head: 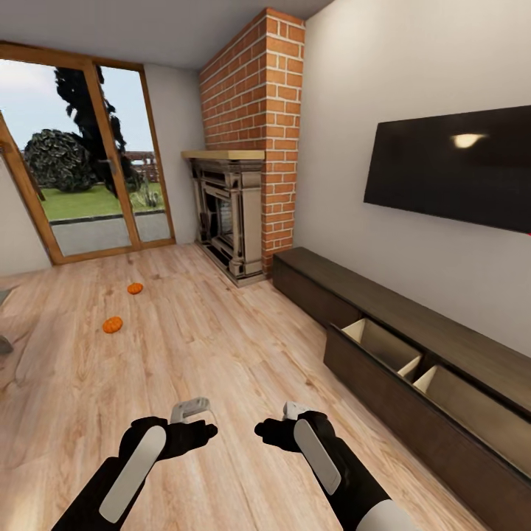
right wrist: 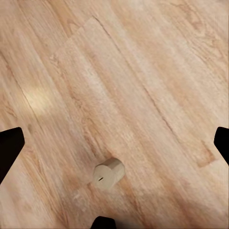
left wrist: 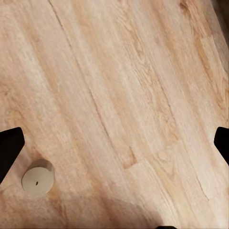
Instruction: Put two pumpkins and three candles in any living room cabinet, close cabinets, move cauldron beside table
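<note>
Orange pumpkins lie far left on the floor; cabinet drawer open right; both hands apart, empty; nothing stowed that I can see.

Two pumpkins lay on the floor ahead and to the left, well apart from the cabinet, which ran along the right wall under the television. One cabinet drawer stood pulled out. The fireplace stood beyond the cabinet's far end, the glass door to its left. A candle stood upright on the floor.
</note>
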Motion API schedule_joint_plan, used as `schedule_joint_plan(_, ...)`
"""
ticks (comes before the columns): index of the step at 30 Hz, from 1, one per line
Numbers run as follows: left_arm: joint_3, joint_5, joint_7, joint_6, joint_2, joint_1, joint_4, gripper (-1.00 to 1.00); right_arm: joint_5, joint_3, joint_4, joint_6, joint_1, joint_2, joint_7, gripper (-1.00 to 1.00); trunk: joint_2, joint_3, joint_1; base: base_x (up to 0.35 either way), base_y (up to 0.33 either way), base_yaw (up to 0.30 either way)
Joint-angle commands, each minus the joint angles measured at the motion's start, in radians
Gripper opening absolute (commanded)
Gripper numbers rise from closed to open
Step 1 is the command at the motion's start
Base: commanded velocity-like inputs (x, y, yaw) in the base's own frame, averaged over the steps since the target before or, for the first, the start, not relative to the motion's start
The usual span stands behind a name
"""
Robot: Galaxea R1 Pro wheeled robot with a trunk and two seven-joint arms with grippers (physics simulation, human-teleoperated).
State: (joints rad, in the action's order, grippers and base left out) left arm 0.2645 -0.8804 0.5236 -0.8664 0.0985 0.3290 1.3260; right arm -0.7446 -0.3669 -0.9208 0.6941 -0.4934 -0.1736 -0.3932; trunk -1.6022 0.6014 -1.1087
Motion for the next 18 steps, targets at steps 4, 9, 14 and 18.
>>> schedule_joint_plan(4,0.001,-0.010,0.010,0.001,0.001,0.001,0.002,1.00,-0.010,-0.002,-0.001,0.001,-0.001,0.000,-0.010,1.00,-0.001,0.001,0.000,0.001,0.016,0.001)
schedule_joint_plan(9,0.001,-0.008,0.013,0.001,0.001,0.001,0.002,1.00,-0.013,-0.002,-0.001,0.001,-0.001,0.000,-0.009,1.00,-0.022,0.010,-0.011,0.000,0.002,0.000)
schedule_joint_plan(14,0.001,-0.007,0.014,0.001,0.001,0.001,0.001,1.00,-0.014,-0.003,-0.001,0.000,-0.001,0.001,-0.005,1.00,-0.057,0.026,-0.031,0.000,0.000,0.000)
schedule_joint_plan(18,0.001,-0.006,0.019,0.001,0.000,0.001,-0.001,1.00,-0.018,-0.003,-0.001,-0.001,-0.001,0.002,-0.003,1.00,-0.085,0.039,-0.046,0.000,0.000,0.000)
